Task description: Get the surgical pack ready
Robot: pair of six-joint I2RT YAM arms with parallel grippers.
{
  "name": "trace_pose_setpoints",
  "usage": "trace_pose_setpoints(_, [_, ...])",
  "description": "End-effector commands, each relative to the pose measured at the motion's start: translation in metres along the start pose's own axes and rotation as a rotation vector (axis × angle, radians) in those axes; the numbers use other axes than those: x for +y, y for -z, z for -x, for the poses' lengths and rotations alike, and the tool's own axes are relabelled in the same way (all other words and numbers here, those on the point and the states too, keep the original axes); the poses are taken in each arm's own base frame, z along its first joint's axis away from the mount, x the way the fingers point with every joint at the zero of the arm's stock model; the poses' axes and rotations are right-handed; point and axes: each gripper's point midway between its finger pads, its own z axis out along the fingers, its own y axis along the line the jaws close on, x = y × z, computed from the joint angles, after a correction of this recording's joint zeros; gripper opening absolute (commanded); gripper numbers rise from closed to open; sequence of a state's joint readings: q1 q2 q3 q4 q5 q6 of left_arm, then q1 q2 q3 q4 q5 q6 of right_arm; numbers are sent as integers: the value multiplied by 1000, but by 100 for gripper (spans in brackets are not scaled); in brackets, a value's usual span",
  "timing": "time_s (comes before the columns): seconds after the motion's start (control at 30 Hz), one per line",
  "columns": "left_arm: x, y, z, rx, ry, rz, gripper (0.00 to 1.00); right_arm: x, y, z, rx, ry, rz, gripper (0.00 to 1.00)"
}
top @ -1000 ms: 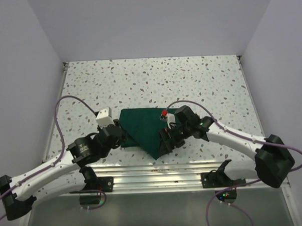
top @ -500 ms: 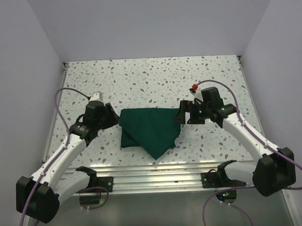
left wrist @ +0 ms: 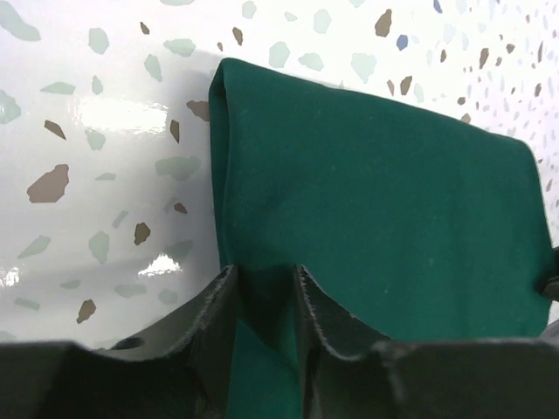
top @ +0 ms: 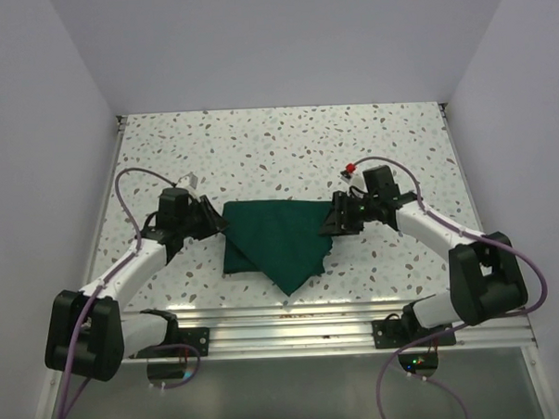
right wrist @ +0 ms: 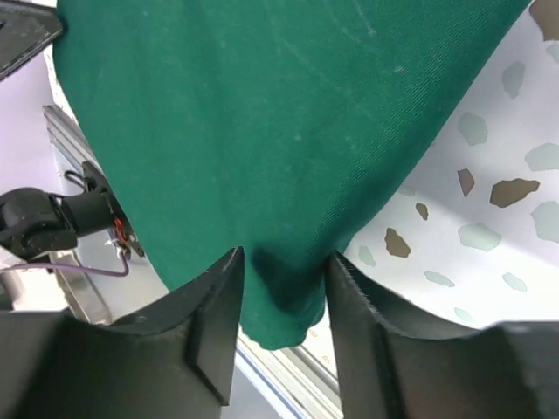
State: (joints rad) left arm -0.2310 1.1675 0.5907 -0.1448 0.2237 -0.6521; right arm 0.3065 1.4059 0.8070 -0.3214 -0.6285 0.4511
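1. Left wrist view: the left end effector [left wrist: 266, 281] has its jaws partly open above the folded edge of the green cloth [left wrist: 376, 218]. Fabric shows through the gap between its fingers [left wrist: 218, 305].
2. Right wrist view: the right end effector [right wrist: 286, 262] is partly open above the opposite edge of the cloth [right wrist: 262, 113] in the same way, with no fabric pinched between the fingers [right wrist: 214, 323].
3. From the top external view, the left end effector [top: 215, 226] hovers over the cloth [top: 276, 233] at its 9 o'clock side and the right end effector [top: 328, 224] at its 3 o'clock side.
4. The cloth lies folded near the middle of the speckled tabletop [top: 286, 144], with one pointed corner aimed toward 6 o'clock, close to the metal rail [top: 284, 316].
5. One second ago both arms were bent low across the near edge and crowded over the cloth. Half a second ago they had swung out to the sides. Now the elbows sit slightly further in, at 7 and 5 o'clock.
6. The right jaws stood wide half a second ago and have since narrowed partway above the fabric.
7. The cloth's outline matches the frame from half a second ago.
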Motion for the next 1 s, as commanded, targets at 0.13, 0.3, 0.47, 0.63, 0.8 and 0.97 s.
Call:
trace_pose_setpoints(0.13, [8,-15,-7,21,-24,-28,7,-4,-6,-10,18,12,40,30])
trace_pose_setpoints(0.3, [24,-14,-18,47,-15,31,0,-16,-9,-20,39,8,6,18])
trace_pose_setpoints(0.47, [34,-3,-14,20,-25,95,7,-23,-10,-18,44,7,-25,38])
trace_pose_setpoints(0.63, [31,20,2,-54,-48,124,44,-12,8,-10,-1,21,-53,99])
trace_pose_setpoints(0.8, [14,66,37,-216,-67,135,54,-14,40,-24,-48,23,-150,99])
trace_pose_setpoints(0.97, [-18,90,58,-304,-127,19,55,-17,46,-67,1,-43,-118,99])
